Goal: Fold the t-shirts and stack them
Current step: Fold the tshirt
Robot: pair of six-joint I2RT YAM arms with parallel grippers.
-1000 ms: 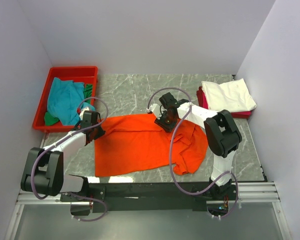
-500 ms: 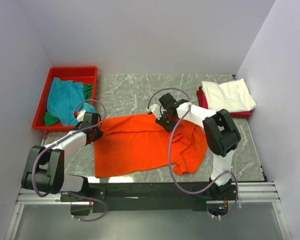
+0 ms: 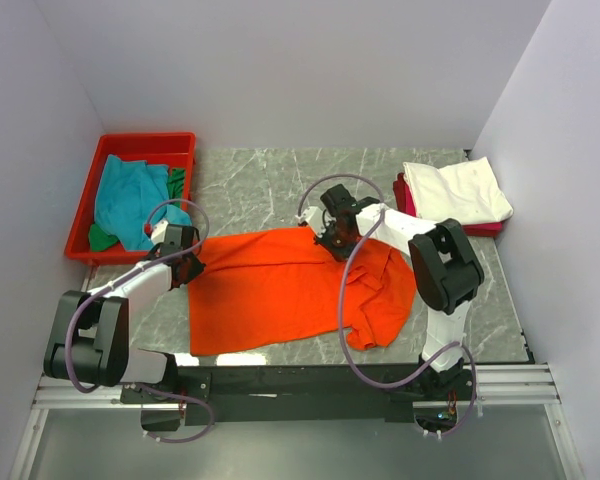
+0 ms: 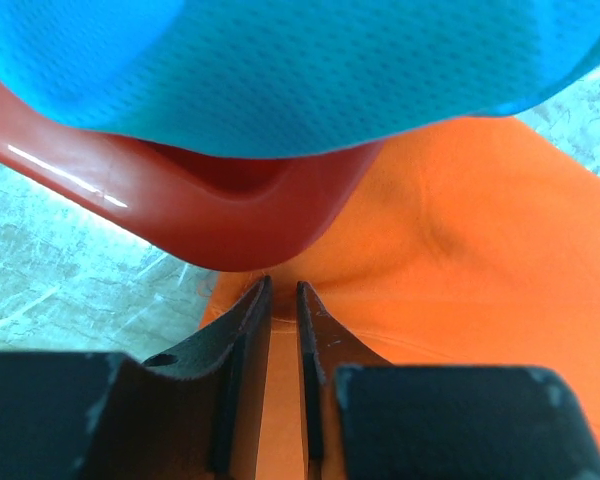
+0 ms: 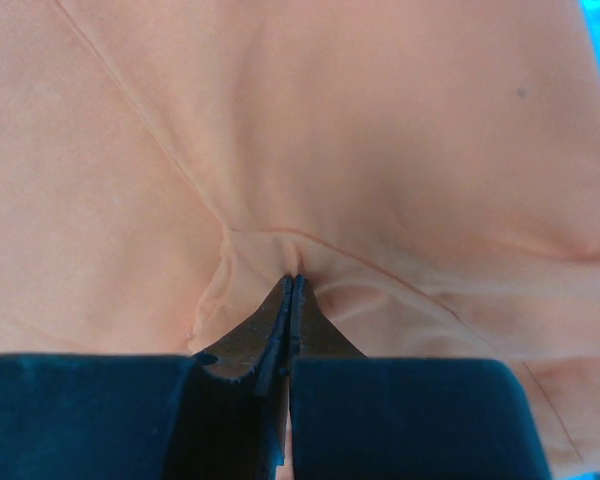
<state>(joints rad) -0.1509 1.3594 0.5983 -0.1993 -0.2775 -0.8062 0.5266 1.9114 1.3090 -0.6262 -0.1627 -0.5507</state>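
While the orange t-shirt [image 3: 280,295] lies spread across the middle of the bench [image 3: 280,180], the left pincer [image 3: 187,264] is slightly open over its edge toward frame left. That spot is just beside the red tray [image 3: 145,140] at upper left, which holds the teal t-shirt [image 3: 130,200] and the green t-shirt [image 3: 178,180]. The right pincer [image 3: 326,238] is clamped tight on a pucker of cloth at the shirt's upper edge. At upper right, the white t-shirt [image 3: 458,190] rests on the magenta-red t-shirt [image 3: 403,195].
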